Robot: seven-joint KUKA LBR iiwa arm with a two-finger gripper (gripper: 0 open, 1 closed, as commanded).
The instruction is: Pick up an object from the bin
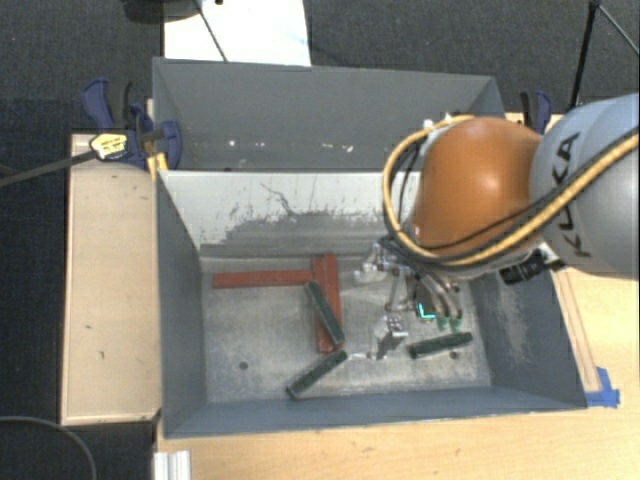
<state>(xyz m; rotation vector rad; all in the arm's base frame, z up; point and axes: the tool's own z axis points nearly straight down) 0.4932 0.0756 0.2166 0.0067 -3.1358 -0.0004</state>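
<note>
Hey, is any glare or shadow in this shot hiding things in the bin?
Camera view: a soft sheen on the orange cover, no harsh glare; the arm throws a mild shadow on the bin floor below the gripper, around the dark green bar there, which is readable; the red-brown bars lie evenly lit.

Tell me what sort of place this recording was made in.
Most likely a robotics lab's bin-picking test cell. A KUKA arm with an orange wrist cover reaches into a grey metal bin that sits over dark carpet. The bin contains just a few red-brown strips and dark green sticks.
</note>
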